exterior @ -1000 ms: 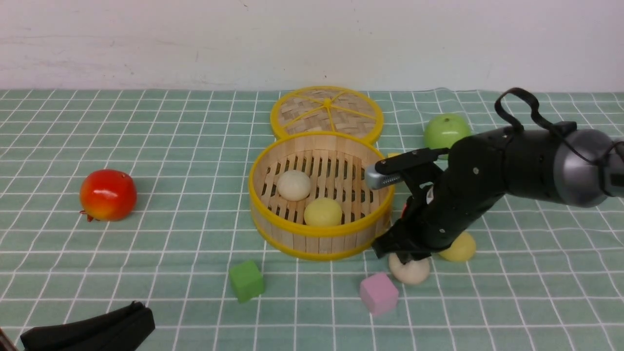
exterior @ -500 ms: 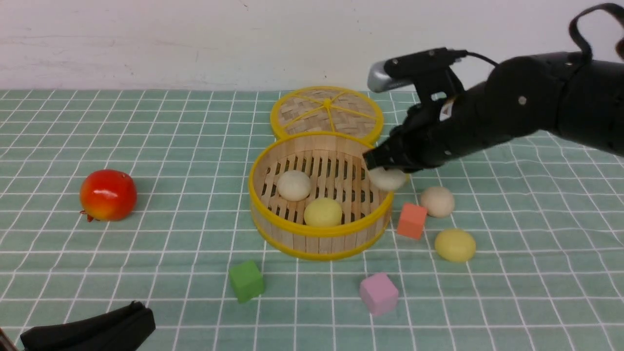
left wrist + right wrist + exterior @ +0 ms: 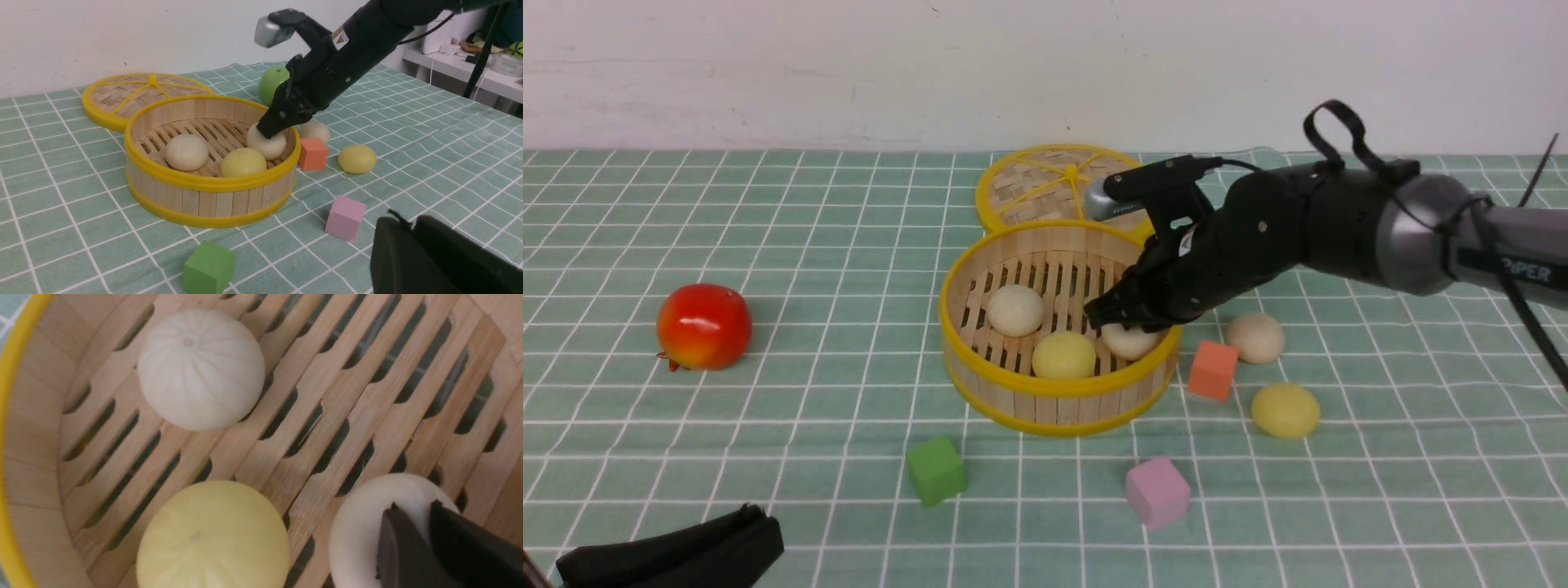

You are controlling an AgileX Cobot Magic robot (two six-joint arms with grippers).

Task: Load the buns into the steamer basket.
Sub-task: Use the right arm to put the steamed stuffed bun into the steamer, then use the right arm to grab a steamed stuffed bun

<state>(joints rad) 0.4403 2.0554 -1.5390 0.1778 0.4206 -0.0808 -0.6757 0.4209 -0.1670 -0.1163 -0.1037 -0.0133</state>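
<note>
The steamer basket point(image 3: 1054, 390) stands mid-table. On its slats lie an off-white bun point(image 3: 1015, 309) and a pale yellow bun point(image 3: 1063, 354). A third, white bun point(image 3: 1129, 340) rests on the slats by the right wall. My right gripper point(image 3: 1123, 322) reaches down onto it. In the right wrist view its fingers point(image 3: 392, 539) stand a narrow gap apart with the top of this bun point(image 3: 359, 522) pinched between them. Right of the basket, a beige bun point(image 3: 1256, 337) and a yellow bun point(image 3: 1285, 411) lie on the cloth. My left gripper point(image 3: 760, 523) rests shut and empty at the near left.
The woven lid point(image 3: 1070, 184) lies behind the basket. A red fruit point(image 3: 703, 326) sits at the left, and a green apple point(image 3: 273, 81) shows behind my right arm. A green cube point(image 3: 936, 469), a pink cube point(image 3: 1157, 492) and an orange cube point(image 3: 1214, 370) lie near the basket.
My right gripper lifted the white bun off the cloth near the pink cube, carried it over the rim and lowered it onto the slats. The left arm stayed still.
</note>
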